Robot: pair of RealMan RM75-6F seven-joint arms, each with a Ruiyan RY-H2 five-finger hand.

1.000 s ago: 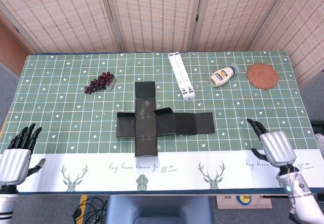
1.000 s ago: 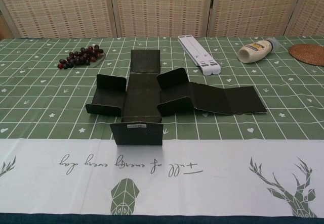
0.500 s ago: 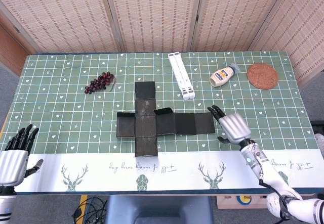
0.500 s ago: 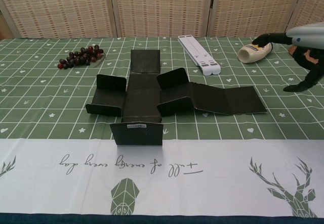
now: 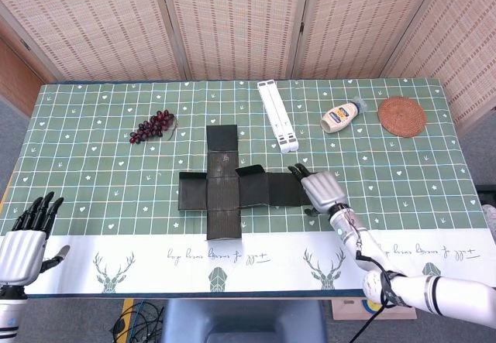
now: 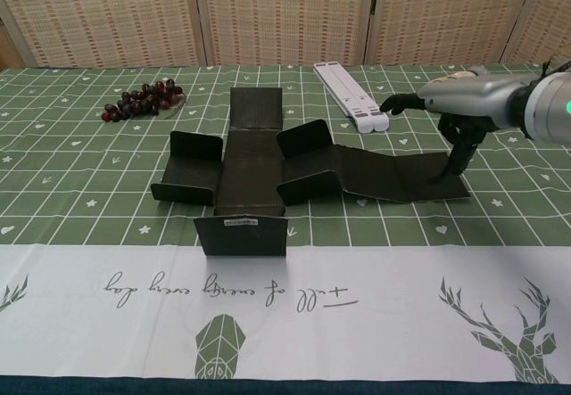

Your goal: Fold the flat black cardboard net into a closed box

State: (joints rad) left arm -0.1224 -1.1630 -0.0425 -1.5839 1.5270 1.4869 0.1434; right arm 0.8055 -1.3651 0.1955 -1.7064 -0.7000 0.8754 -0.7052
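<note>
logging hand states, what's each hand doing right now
Left hand: open, holding nothing, at the table's near edge.
Right hand: open, hovering over the black cardboard net at its right end, nothing gripped.

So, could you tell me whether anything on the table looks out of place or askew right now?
Nothing looks spilled or damaged. The mayonnaise bottle lies on its side near the woven coaster, and the black cardboard net has several flaps already standing up rather than lying flat.

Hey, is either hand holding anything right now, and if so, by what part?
Nothing is held. The right hand hovers over the cardboard net at its right end panel; the left hand hangs free.
</note>
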